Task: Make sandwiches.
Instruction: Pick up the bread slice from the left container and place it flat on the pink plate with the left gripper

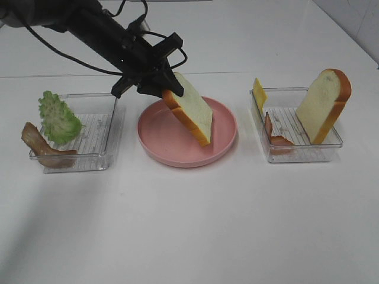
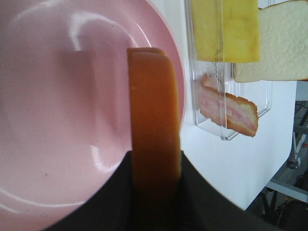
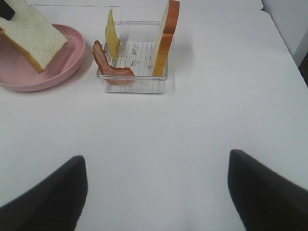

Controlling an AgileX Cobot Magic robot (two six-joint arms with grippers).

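My left gripper (image 1: 169, 89) is shut on a white bread slice with orange-brown crust (image 1: 192, 109) and holds it tilted over the round pink plate (image 1: 160, 142), its lower corner close to the plate. In the left wrist view the crust edge (image 2: 154, 120) runs between my fingers above the plate (image 2: 57, 120). A second bread slice (image 1: 323, 106) stands in the right clear tray (image 1: 296, 155) with a yellow cheese square (image 1: 259, 93) and a bacon strip (image 1: 275, 136). Green lettuce (image 1: 58, 117) and another bacon strip (image 1: 41, 145) lie in the left tray (image 1: 98, 160). My right gripper (image 3: 156, 192) is open over bare table.
The table is white. In the right wrist view the right tray (image 3: 134, 83) stands ahead of my open fingers, with the pink plate (image 3: 62, 72) beside it. The table's right edge and a metal frame (image 2: 288, 192) show in the left wrist view.
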